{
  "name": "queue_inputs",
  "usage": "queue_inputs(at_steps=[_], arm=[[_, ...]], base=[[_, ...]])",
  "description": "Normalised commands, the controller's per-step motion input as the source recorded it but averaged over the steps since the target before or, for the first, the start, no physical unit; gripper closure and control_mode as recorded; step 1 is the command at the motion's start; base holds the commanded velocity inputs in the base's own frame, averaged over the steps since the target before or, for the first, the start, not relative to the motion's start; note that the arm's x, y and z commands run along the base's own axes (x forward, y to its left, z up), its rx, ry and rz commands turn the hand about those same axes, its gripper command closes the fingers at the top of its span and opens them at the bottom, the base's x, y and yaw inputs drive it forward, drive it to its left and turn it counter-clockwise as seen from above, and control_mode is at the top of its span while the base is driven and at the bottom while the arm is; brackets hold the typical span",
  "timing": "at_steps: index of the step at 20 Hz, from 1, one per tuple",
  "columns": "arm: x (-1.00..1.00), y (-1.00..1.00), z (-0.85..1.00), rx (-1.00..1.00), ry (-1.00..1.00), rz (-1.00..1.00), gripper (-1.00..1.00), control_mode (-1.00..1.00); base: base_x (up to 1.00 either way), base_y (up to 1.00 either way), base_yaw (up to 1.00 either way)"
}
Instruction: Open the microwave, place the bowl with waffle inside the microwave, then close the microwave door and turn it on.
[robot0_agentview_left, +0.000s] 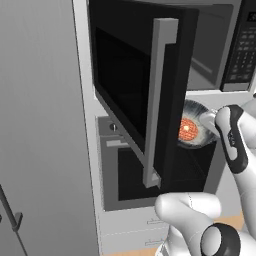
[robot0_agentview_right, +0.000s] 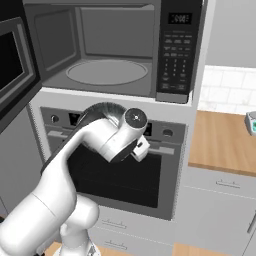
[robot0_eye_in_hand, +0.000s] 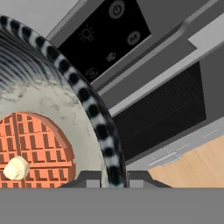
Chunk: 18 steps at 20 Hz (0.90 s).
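The microwave (robot0_agentview_right: 107, 50) stands open, its grey inside and round turntable (robot0_agentview_right: 107, 71) bare. Its door (robot0_agentview_left: 125, 75) is swung far out to the left, the long grey handle (robot0_agentview_left: 160, 100) facing me. My gripper (robot0_eye_in_hand: 113, 179) is shut on the striped rim of the bowl (robot0_eye_in_hand: 87, 103), one finger on each side. The bowl (robot0_agentview_left: 197, 125) hangs tilted in front of the oven, just below the microwave's opening. The orange waffle (robot0_eye_in_hand: 35, 148) lies in it with a pale lump on top; it also shows as the waffle (robot0_agentview_left: 187, 130) behind the door's edge. My arm hides most of the bowl (robot0_agentview_right: 102, 111).
The silver oven (robot0_agentview_right: 125, 165) with its dark window sits right under the microwave. The keypad (robot0_agentview_right: 175, 55) is on the microwave's right. A wooden counter (robot0_agentview_right: 225, 140) lies to the right. A tall grey cabinet (robot0_agentview_left: 40, 125) stands left of the open door.
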Motion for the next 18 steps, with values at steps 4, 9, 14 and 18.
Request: queue_inputs(at_steps=[4,9,14,18], arm=[[0.00,0.00,0.00,0.00,0.00,0.00,1.00,1.00],[-0.21,0.00,0.08,0.00,-0.10,0.00,1.00,-1.00],[-0.62,0.00,0.57,0.04,-0.34,0.00,1.00,-1.00],[-0.46,0.11,0.99,0.03,-0.40,-0.03,1.00,-1.00]], base=[[0.09,0.12,0.00],[-0.08,0.00,0.00],[0.00,0.00,0.00],[0.00,0.00,0.00]])
